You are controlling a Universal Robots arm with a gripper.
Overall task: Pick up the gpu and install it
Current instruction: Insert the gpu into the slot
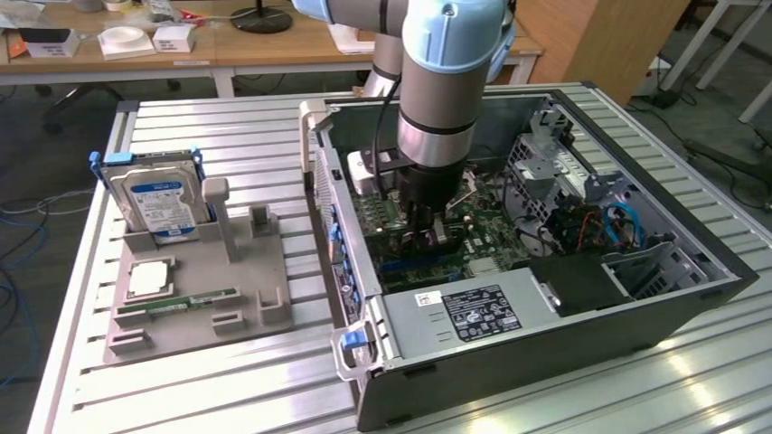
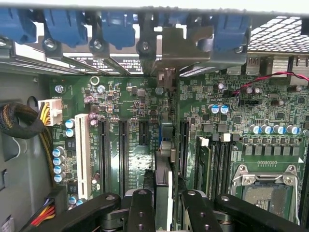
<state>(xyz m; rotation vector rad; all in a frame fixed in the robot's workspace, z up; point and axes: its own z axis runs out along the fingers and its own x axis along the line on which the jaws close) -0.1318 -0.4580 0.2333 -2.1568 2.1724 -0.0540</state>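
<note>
While pinched edge-up in the claw (image 2: 166, 198), the gpu (image 2: 162, 181) stands inside the open computer case (image 1: 567, 353), straight below the wrist and close over the motherboard (image 2: 130, 101). Whether it touches the board cannot be told.

- Claw: fingers (image 2: 140, 208) pressed toward the two flat faces of the card, gripping it between them.
- Bearing from claw: the card lies between the fingers, on the arm's own downward line.
- Long axis: parallel to the black expansion slots (image 2: 123, 154), with slots on either side of it. In the exterior view this runs roughly 9 o'clock to 3 o'clock.
- Heading: the bracket end, as I judge it, points at the rear wall with blue latches (image 2: 116, 24), at 9 o'clock of the claw.
- Elsewhere: hard drive (image 1: 155, 201) and RAM stick (image 1: 181, 303) in a grey holder (image 1: 241, 271) on the worktop (image 1: 241, 127), at 9 o'clock of the case.
</note>
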